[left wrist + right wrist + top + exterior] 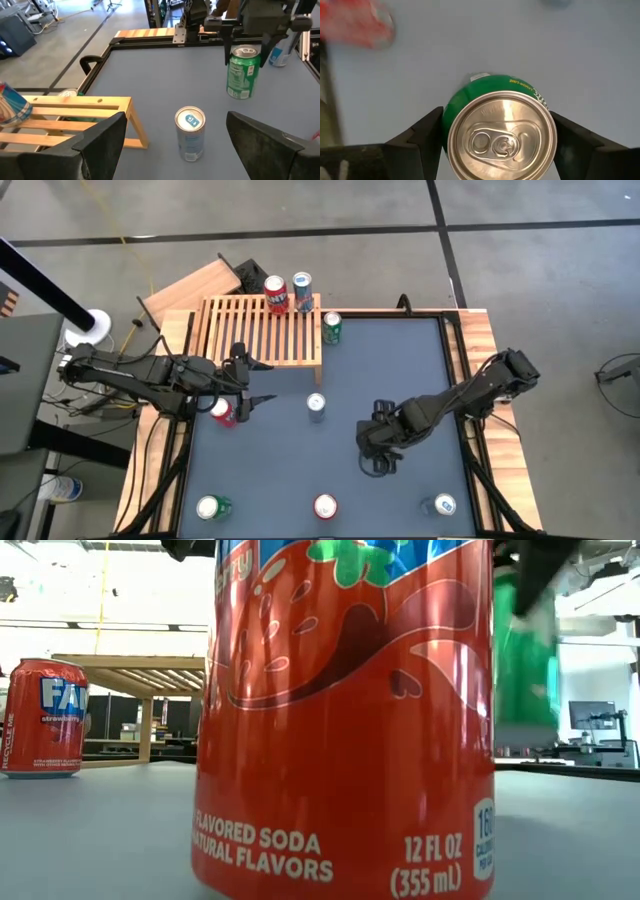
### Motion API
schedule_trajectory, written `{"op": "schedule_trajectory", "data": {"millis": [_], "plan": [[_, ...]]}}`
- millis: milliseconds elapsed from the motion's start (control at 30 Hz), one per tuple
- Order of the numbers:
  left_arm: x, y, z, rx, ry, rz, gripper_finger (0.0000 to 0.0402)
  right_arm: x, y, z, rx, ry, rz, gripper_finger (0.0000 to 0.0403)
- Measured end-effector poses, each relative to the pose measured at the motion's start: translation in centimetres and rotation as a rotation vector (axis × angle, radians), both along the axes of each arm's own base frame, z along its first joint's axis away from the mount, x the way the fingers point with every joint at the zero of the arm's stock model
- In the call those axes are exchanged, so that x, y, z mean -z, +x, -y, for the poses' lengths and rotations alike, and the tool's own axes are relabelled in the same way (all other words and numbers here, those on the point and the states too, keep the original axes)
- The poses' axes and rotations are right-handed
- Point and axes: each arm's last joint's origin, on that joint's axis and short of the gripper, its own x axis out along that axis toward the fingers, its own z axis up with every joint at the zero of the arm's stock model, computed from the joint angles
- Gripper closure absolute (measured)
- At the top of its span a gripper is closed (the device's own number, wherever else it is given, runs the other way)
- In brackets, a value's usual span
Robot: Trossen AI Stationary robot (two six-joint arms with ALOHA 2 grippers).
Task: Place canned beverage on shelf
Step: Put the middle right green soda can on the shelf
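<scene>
While left gripper (pixel 243 381) hovered just off shelf (pixel 262 330) front edge, fingers spread, empty, red can (pixel 223 411) stood beside it. Two cans (pixel 288 293) stood on shelf slats. Right gripper (pixel 377 450) straddled green can (pixel 499 126) mid-table, fingers holding it up off the table.

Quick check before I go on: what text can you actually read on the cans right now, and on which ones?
"FLAVORED SODA", "NATURAL FLAVORS", "12 FL OZ (355 mL)": big red can, low view.
"FA…", cut off, and "strawberry": small red can, low view.
"LEMON-LIME": green can, right wrist view; tiny, uncertain.
Other cans' print, and the calorie badge beyond "160": too small or blurred.
</scene>
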Motion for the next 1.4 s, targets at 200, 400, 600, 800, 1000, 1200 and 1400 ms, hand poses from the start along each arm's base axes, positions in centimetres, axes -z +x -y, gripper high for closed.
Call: {"op": "schedule_trajectory", "data": {"millis": [200,400,600,800,1000,1200,1400], "plan": [[0.2,-0.1,0.0,-0.009,-0.022,-0.013,0.0070,-3.6,2.0,1.8,0.079,0.072,0.135,0.0117],[0.6,-0.2,-0.1,-0.024,-0.028,-0.061,0.0070,-6.5,4.2,2.8,0.005,0.162,0.375,0.0117],[0.9,-0.4,-0.1,-0.022,-0.013,-0.095,0.0070,-7.7,6.8,2.7,-0.118,0.296,0.599,0.0117],[1.0,-0.4,-0.1,-0.013,0.017,-0.108,0.0070,-3.4,12.2,3.5,-0.101,0.295,0.577,0.0117],[1.4,-0.8,-0.3,-0.037,0.062,-0.163,0.0070,-2.2,17.1,4.5,-0.091,0.264,0.576,0.0117],[1.9,-1.8,-0.6,-0.099,0.078,-0.236,0.0070,1.0,20.2,5.2,-0.089,0.215,0.399,0.0117],[2.0,-2.6,-0.8,-0.122,0.062,-0.269,0.0070,3.1,22.1,5.4,-0.051,0.153,0.302,0.0117]]}}
